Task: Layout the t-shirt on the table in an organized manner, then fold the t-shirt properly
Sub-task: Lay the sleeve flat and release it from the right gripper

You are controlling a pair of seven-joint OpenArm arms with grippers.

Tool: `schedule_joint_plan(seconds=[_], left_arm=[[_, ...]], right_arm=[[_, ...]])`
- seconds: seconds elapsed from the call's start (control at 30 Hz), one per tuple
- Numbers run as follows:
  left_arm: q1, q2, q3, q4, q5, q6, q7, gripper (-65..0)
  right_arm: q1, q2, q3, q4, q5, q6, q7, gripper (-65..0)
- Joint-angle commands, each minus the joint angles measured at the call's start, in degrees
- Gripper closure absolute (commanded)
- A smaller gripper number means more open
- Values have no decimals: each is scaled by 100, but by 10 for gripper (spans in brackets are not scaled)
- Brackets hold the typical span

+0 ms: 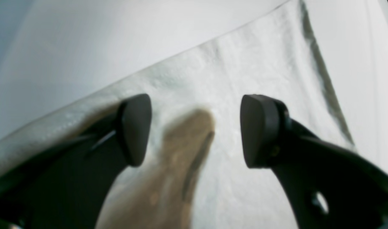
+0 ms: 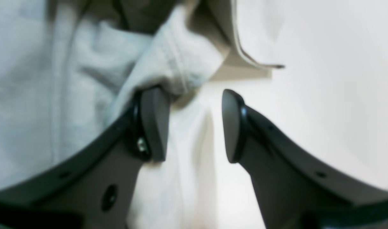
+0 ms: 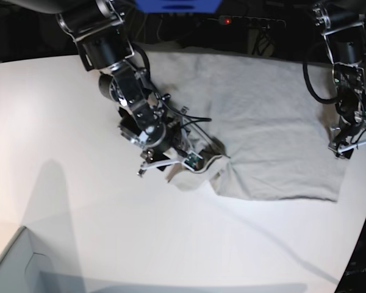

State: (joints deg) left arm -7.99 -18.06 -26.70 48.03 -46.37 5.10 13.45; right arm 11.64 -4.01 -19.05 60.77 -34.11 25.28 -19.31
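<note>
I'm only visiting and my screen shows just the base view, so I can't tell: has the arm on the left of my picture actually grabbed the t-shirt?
Observer: Not pinched. Its wrist camera shows the right fingers apart, with a bunched fold of the t-shirt resting against only one of them.
Operator: And the other arm, at the shirt's far side?
Observer: The left fingers stand wide apart over flat cloth, with nothing between them.
Operator: Is that close to the shirt's edge?
Observer: Yes, the cloth's edge runs just beyond them, with bare table past it.
</note>
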Motion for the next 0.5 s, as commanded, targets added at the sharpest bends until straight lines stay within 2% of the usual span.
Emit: schedule_joint_plan(seconds=[0.0,0.23,0.37,0.47], left_arm=[[-41,-44,-7,28,-18,74,118,-430],[-49,-44,-7,28,-18,74,110,-430],[-49,-44,-7,28,-18,74,110,-430],[-49,-44,-7,28,-18,74,110,-430]], right_arm=[[80,-52,-7,46,22,-9,10,-273],[98,-34,10,-411,22,-35,28,-262],[361,80,89,-1009,22,-44,28,-210],[599,159,432,-1370,22,-106,107,-197]])
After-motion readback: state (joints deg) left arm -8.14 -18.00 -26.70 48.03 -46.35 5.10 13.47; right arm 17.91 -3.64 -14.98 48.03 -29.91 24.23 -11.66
